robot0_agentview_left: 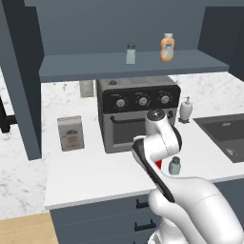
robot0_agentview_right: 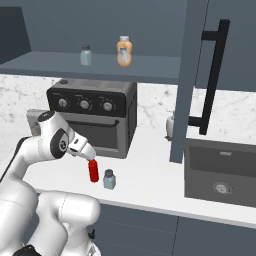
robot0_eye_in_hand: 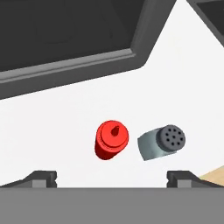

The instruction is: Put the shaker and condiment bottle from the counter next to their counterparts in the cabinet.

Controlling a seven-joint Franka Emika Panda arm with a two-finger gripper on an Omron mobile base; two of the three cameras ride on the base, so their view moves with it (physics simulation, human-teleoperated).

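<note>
Hovering open-jawed, the hand [robot0_eye_in_hand: 112,177] faces an unlabelled condiment bottle [robot0_eye_in_hand: 111,140] and shaker [robot0_eye_in_hand: 162,142].

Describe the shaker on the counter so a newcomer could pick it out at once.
Start at the black toaster oven on the white marble counter. In front of it, near the counter's front edge, two small containers stand side by side. The shaker is the squat pale teal one with a grey perforated cap, shorter than the red squeeze bottle.

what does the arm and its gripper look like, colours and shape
The arm is glossy white, built of thick rounded segments with dark grey to black joint rings and a dark strip along one link. The gripper ends in two small dark, blocky finger tips. No cables are visible, only small light markings on the black joint caps.
</note>
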